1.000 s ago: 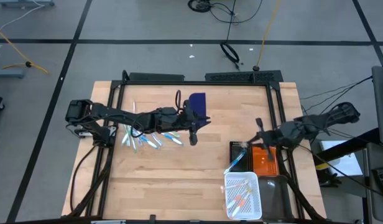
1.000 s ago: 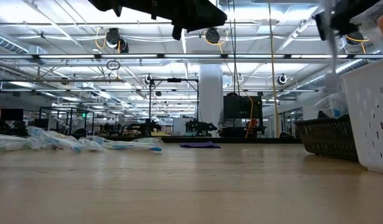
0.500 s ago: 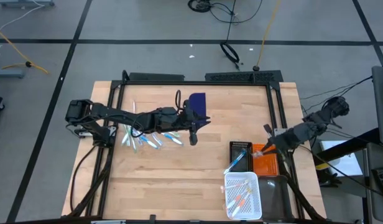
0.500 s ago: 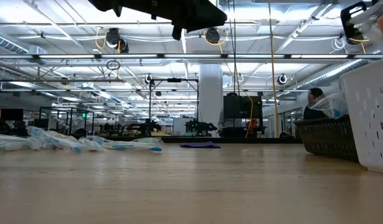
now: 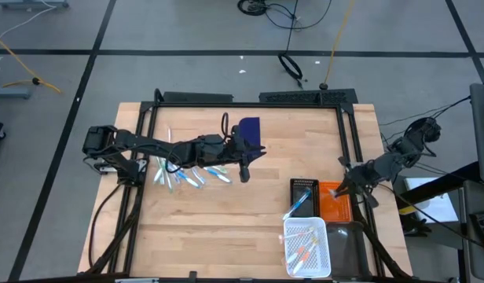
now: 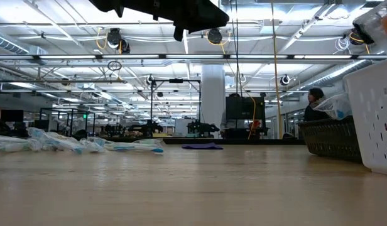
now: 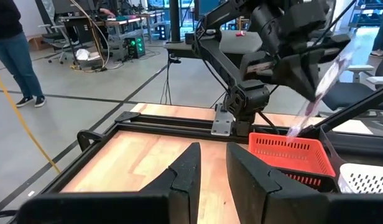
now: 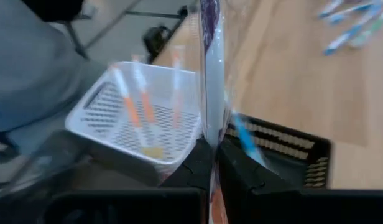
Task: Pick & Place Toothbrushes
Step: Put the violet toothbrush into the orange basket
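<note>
Several toothbrushes (image 5: 187, 174), light blue and white, lie flat in a loose heap on the table's left half; they also show far off in the low view (image 6: 87, 145). My left gripper (image 5: 243, 170) hovers to the right of the heap, open and empty (image 7: 211, 163). My right gripper (image 5: 346, 184) is over the orange basket (image 5: 335, 204) at the table's right side. It is shut on a pale toothbrush in a clear wrapper (image 8: 209, 68). More toothbrushes lie in the white basket (image 5: 306, 245), and a blue one leans in the black basket (image 5: 302, 195). My right gripper pinches the wrapped toothbrush by one end (image 8: 207, 138) between its two fingers. The rest stands out past the fingertips, lifted clear. Seen from the left wrist view, the toothbrush (image 7: 322, 84) slants down toward the orange basket (image 7: 290, 153).
A dark blue flat rectangle (image 5: 248, 126) lies near the far edge, beside my left arm. The three baskets stand close together at the near right. Bare wood lies between the heap and the baskets. A dark frame (image 5: 250, 99) rims the table. People stand in the room beyond (image 7: 14, 43).
My right gripper has carried the wrapped toothbrush toward the table's right and near edges, from beside the black basket to over the orange one, and the arm has swung about. In the low view the toothbrush has left the picture to the right. My left arm has kept still.
</note>
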